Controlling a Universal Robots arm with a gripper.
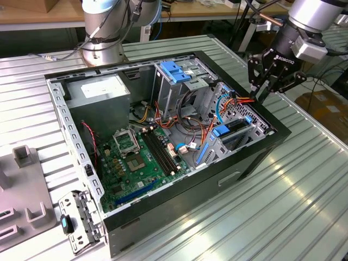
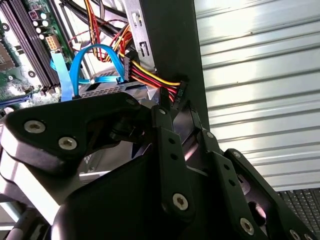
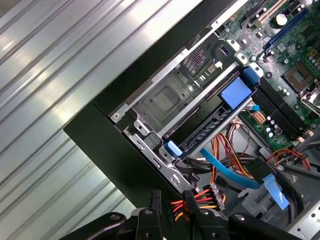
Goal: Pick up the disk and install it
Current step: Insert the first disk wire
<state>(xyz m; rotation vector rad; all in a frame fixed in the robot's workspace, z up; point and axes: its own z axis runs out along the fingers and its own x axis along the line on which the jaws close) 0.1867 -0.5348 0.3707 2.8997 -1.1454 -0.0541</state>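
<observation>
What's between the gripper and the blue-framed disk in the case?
In the first wrist view, a bundle of red, yellow and black power wires lies between the gripper and the disk.

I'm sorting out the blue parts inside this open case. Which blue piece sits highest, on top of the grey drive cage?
The blue latch piece atop the grey drive cage, at the case's far side in the exterior view. The other blue tabs sit lower, by the front bay near the gripper.

Your arm (image 1: 312,22) shows silver-grey tube sections with a light grey wrist housing. The gripper (image 1: 270,81) is matte black, with white lettering on its body. Its linked fingers (image 2: 172,165) carry bright round screw heads at each joint in both wrist views.
</observation>
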